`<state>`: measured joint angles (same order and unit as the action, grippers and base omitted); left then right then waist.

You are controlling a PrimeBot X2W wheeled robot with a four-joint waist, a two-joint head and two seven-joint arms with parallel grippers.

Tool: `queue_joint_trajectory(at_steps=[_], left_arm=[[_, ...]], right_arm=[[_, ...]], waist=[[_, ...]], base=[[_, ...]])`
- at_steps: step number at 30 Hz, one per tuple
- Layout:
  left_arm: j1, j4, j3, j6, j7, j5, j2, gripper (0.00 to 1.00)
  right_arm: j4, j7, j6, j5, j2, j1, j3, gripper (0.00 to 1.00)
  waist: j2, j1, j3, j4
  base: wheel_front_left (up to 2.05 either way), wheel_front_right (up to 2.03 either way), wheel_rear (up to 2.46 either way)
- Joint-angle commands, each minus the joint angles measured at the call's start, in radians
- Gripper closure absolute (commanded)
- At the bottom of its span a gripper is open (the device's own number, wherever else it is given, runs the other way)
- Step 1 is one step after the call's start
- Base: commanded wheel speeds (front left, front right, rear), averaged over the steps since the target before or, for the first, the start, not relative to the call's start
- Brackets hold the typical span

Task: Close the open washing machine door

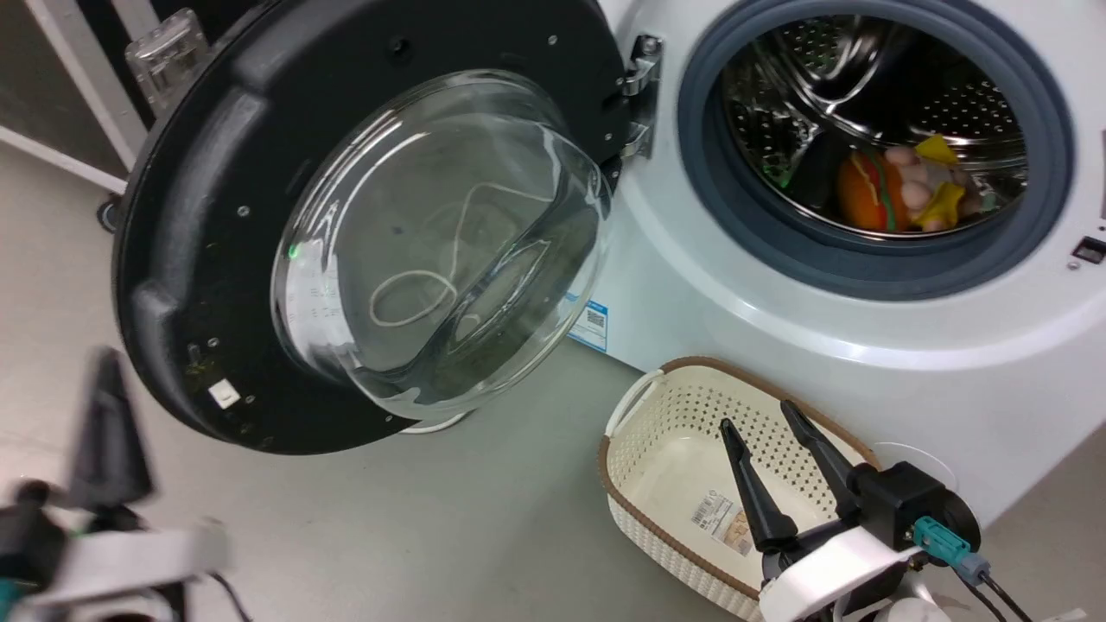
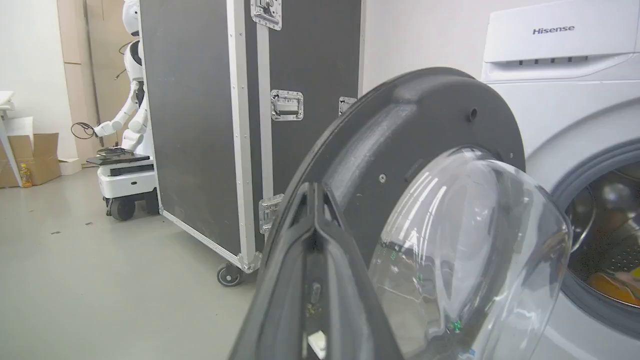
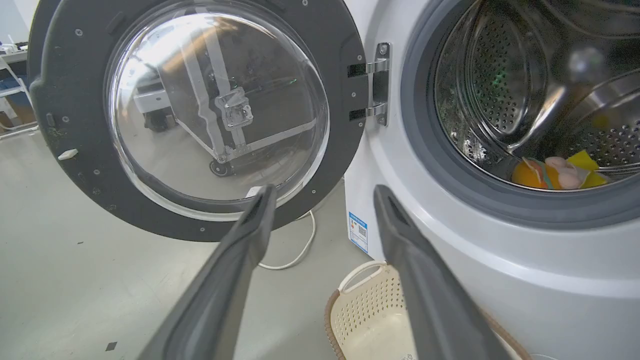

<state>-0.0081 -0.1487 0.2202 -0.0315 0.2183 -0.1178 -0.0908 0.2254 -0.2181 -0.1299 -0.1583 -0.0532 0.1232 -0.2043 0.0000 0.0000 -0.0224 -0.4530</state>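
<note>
**Grey floor, washer door wide open**

Grey smooth floor [image 1: 484,518] fills the lower part of the head view. The washing machine [image 1: 778,363] stands on it at the right. Its round port is uncovered, and orange and yellow soft items [image 1: 899,190] lie in the steel drum.

The washing machine door [image 1: 199,259] hangs swung out in the upper left of the frame. A metal hinge [image 1: 641,86] holds it at the port's left side. Its glass bowl bulges toward the camera, and a small blue label [image 1: 591,324] sits low on the machine front, just right of the bowl.

The left gripper [image 1: 108,406] is blurred in the lower left corner, close to the door's black rim. In the left wrist view its two fingers [image 2: 314,200] lie pressed together with nothing between them, in front of that rim. Whether they touch it cannot be told. Behind the door in this view stand a dark wheeled case [image 2: 200,125] and a white robot [image 2: 131,100].

The right gripper [image 1: 756,416] is in the lower right of the head view, above a cream perforated basket [image 1: 644,510] that stands beside the machine. Its fingers are spread apart and hold nothing. In the right wrist view they [image 3: 325,192] point toward the gap between door and port, well apart from both. A white cable [image 3: 300,250] lies on the floor under the door.
</note>
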Motion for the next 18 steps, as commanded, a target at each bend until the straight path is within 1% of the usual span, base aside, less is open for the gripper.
queue_joint_trajectory(at_steps=[1,4,6,7,10,11,12,13,15,16,17,18], left_arm=[[-0.043,-0.016,0.050,-0.028,0.012,-0.029,-0.026,1.00],[-0.109,0.034,0.118,-0.064,0.019,-0.113,-0.074,1.00],[-0.166,0.110,0.146,-0.077,0.013,-0.194,-0.116,1.00],[-0.202,0.151,0.157,-0.082,-0.006,-0.247,-0.137,1.00],[-0.315,0.281,0.182,-0.090,-0.121,-0.401,-0.212,1.00],[-0.315,0.281,0.182,-0.090,-0.121,-0.401,-0.212,1.00],[-0.385,0.372,0.185,-0.093,-0.209,-0.493,-0.256,1.00],[-0.420,0.417,0.186,-0.095,-0.253,-0.541,-0.272,1.00],[-0.486,0.500,0.187,-0.097,-0.337,-0.634,-0.298,1.00],[-0.486,0.500,0.187,-0.097,-0.337,-0.634,-0.298,1.00],[-0.538,0.571,0.192,-0.099,-0.414,-0.721,-0.313,1.00],[-0.538,0.571,0.192,-0.099,-0.414,-0.721,-0.313,1.00]], right_arm=[[0.007,-0.012,-0.001,-0.003,0.002,0.004,-0.006,0.00],[0.009,-0.019,-0.001,-0.007,0.003,0.002,-0.001,0.00],[0.008,-0.023,-0.001,-0.027,0.003,-0.003,-0.001,0.00],[0.010,-0.025,-0.001,-0.031,0.003,-0.005,-0.002,0.00],[0.014,-0.031,-0.001,-0.032,0.003,-0.013,0.001,0.00],[0.014,-0.031,-0.001,-0.032,0.003,-0.013,0.001,0.00],[0.016,-0.035,-0.001,-0.034,0.003,-0.019,0.004,0.00],[0.015,-0.038,-0.001,-0.036,0.003,-0.022,0.007,0.00],[0.014,-0.042,-0.001,-0.038,0.003,-0.030,0.014,0.00],[0.014,-0.042,-0.001,-0.038,0.003,-0.030,0.014,0.00],[0.011,-0.044,-0.001,-0.037,0.003,-0.034,0.016,0.00],[0.011,-0.044,-0.001,-0.037,0.003,-0.034,0.016,0.00]], waist=[[0.0000,0.0000,-0.005,-0.014],[0.0000,0.0000,-0.009,-0.027],[0.0000,0.0000,-0.011,-0.035],[0.0000,0.0000,-0.012,-0.039],[0.0000,0.0000,-0.016,-0.052],[0.0000,0.0000,-0.016,-0.052],[0.0000,0.0000,-0.018,-0.059],[0.0000,0.0000,-0.018,-0.063],[0.0000,0.0000,-0.021,-0.070],[0.0000,0.0000,-0.021,-0.070],[0.0000,0.0000,-0.029,-0.064],[0.0000,0.0000,-0.029,-0.064]], base=[[0.00,0.00,0.00],[0.00,0.00,0.00],[0.00,0.00,0.00],[0.00,0.00,0.00],[0.00,0.00,0.00],[0.00,0.00,0.00],[0.00,0.00,0.00],[0.00,0.00,0.00],[0.00,0.00,0.00],[0.00,0.00,0.00],[0.00,0.00,0.00],[0.00,0.00,0.00]])
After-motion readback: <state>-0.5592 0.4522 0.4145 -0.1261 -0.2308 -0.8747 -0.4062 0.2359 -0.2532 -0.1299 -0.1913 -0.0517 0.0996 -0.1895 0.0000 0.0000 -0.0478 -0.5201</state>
